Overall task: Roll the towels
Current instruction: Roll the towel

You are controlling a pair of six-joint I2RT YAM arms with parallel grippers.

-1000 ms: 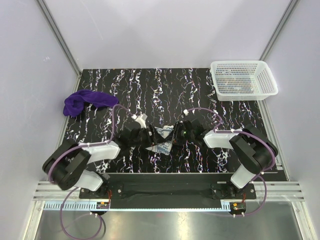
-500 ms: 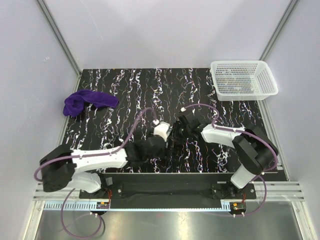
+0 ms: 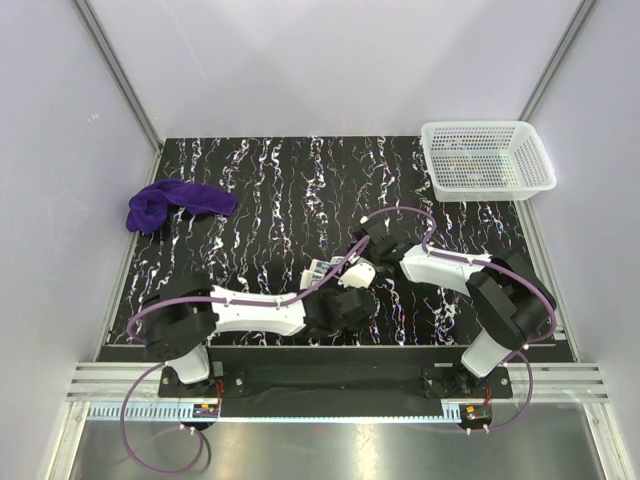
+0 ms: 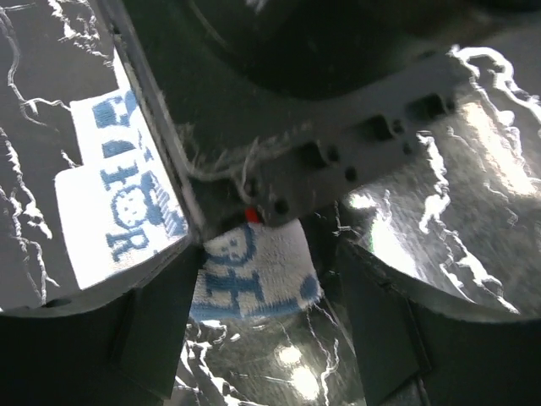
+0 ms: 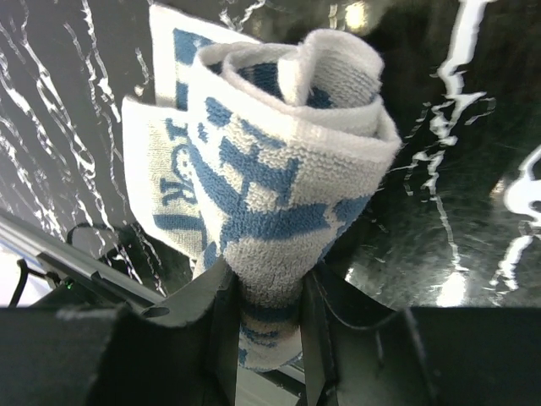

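Two towels are on the black marbled worktop (image 3: 300,170), but only one is being worked. The white towel with the blue printed pattern (image 5: 279,169) is near the middle of the near half, between the two arms, and is wound into a fat coil. The right pincer (image 5: 266,330) pinches the lower end of that coil, its fingers pressed into the terry from both sides, most likely so the turns cannot spring loose. A flat tail of the cloth beside the coil is not yet wound in. Whether the roll rests on the worktop or hangs just above it cannot be told. The left arm reaches across from its base so that the left pincer (image 4: 269,292) meets the right one almost nose to nose. Its fingers are spread wide with a corner of the same patterned towel between them. A clear gap shows on one side of that corner, so it frames the corner rather than grips it. It seems placed there to catch or tuck the loose end. The purple towel (image 3: 175,203) lies bunched at the far left of the worktop, well apart from both arms and unrolled, so roughly half the job looks undone. A white mesh basket (image 3: 478,125) stands at the far right corner, away from the action.
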